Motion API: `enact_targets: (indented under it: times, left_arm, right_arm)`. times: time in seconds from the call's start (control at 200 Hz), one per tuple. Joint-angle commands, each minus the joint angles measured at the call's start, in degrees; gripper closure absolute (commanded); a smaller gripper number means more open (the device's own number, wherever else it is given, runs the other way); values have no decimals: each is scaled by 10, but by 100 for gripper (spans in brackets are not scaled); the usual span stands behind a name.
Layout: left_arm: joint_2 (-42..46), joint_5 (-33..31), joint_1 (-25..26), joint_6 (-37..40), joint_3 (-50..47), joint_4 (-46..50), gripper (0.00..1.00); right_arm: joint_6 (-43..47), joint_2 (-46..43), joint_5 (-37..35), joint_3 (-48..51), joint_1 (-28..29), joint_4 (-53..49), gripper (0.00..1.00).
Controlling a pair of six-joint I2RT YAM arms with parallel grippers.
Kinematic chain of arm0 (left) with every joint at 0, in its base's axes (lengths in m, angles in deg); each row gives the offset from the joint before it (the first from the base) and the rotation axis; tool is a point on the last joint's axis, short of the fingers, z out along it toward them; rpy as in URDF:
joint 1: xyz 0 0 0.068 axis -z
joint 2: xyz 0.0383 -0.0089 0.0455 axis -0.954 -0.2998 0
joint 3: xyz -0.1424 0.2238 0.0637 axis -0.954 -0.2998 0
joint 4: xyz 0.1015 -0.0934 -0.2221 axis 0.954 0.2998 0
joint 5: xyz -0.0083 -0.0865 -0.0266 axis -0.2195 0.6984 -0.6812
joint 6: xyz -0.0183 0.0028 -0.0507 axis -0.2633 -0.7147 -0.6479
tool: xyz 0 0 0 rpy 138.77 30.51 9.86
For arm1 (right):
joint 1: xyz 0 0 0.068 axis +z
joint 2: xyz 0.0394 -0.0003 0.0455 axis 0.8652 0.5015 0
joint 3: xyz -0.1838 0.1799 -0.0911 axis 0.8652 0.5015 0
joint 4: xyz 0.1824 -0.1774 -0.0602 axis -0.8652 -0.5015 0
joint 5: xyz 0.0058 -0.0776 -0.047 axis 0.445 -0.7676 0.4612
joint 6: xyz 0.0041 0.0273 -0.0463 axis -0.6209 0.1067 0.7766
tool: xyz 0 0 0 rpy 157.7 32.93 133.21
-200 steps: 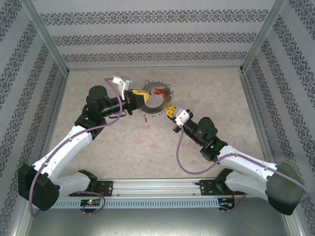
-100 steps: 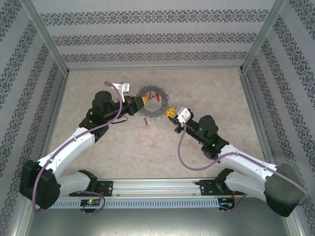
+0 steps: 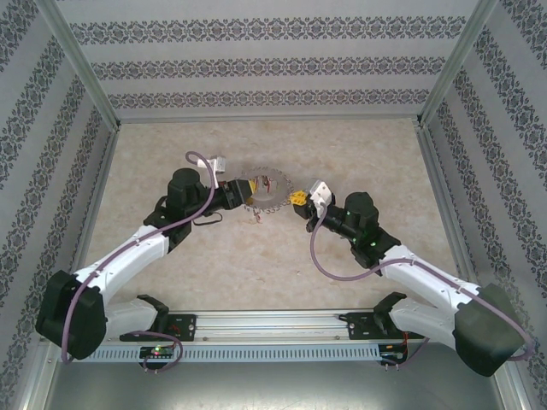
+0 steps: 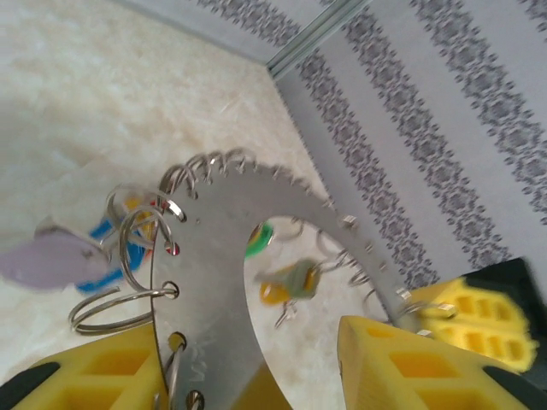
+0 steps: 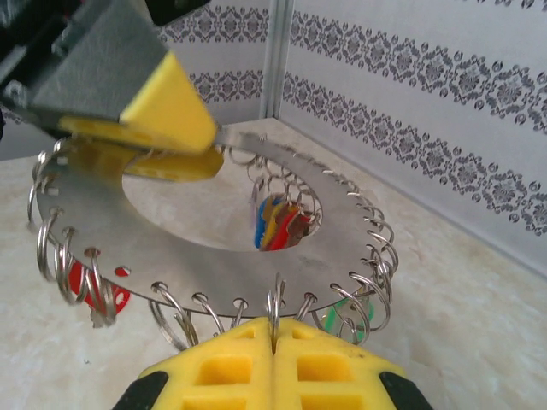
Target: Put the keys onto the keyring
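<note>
The right gripper (image 5: 273, 337) has its yellow pads pressed flat together. One small split ring (image 5: 273, 306) on the near right rim of the keyring (image 5: 145, 248) is pinched between them. No gap is seen between the pads.

The left gripper (image 3: 242, 190) is opening around the keyring's left rim, with one pad above the flat grey plate and one below. The keyring is thus held by the right gripper alone, raised off the table (image 3: 256, 282) and roughly level, in the middle of the workspace. Wire loops fringe its edge, and a bunch of red, blue and yellow tags (image 5: 278, 224) hangs down through its central hole.

A red-tagged key (image 3: 255, 214) hangs from a loop on the keyring's near edge, between the two grippers. It is somewhat closer to the left gripper than to the right. It is too small from above for its long axis to be told.

A yellow-tagged key (image 4: 286, 286) is seen through the hole from the left wrist. Whether it hangs from a loop or lies on the table cannot be told.

The pinched split ring is judged to be the loop meant to receive a key. The left gripper is already letting go of the plate.
</note>
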State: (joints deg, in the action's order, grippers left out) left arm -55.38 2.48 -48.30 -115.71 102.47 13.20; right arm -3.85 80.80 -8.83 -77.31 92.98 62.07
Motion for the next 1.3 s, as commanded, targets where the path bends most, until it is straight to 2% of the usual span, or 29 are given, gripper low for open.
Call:
enact_targets:
  times: [0.0, 0.175, 0.36, 0.54, 0.664, 0.779, 0.839, 0.984, 1.064, 1.124, 1.154, 1.199, 1.244, 1.294]
  left_arm:
    - [-28, 25, -7, -12, -27, -49, 52]
    - [-78, 38, -7, -48, -52, -108, 44]
    - [-107, 23, -6, -45, -62, -106, 40]
    - [-112, -9, -7, -40, -88, -96, 33]
    - [-112, -15, -7, -39, -102, -101, 32]
    - [-91, -32, -6, -30, -108, -95, 31]
    - [-72, -50, -7, -15, -105, -73, 31]
    - [-12, -105, -7, 25, -101, -24, 31]
    - [21, -129, -6, 47, -106, -19, 31]
    - [41, -134, -7, 67, -109, -25, 31]
    - [50, -129, -7, 84, -112, -32, 32]
    - [61, -118, -7, 109, -116, -45, 32]
    - [69, -106, -7, 133, -119, -55, 33]
    - [80, -93, -7, 157, -120, -59, 33]
  right_arm:
    - [-12, 8, 25, -35, -3, -3, 100]
    - [-7, 29, 14, -56, -4, -39, 100]
    - [9, 51, 7, -65, -4, -61, 100]
    - [20, 61, -40, -68, -6, -81, 100]
    - [28, 69, -33, -73, -11, -91, 100]
    - [81, 72, -46, -77, 1, -121, 100]
    - [140, 73, -86, -77, 28, -144, 100]
    - [298, 99, -275, -71, 119, -166, 100]
    - [332, 105, -316, -61, 155, -152, 100]
    - [305, 94, -290, -56, 158, -145, 100]
    - [274, 83, -252, -53, 148, -143, 100]
    - [213, 65, -154, -48, 114, -140, 100]
    - [134, 56, -13, -46, 60, -130, 100]
    - [52, 61, 97, -49, 10, -110, 100]
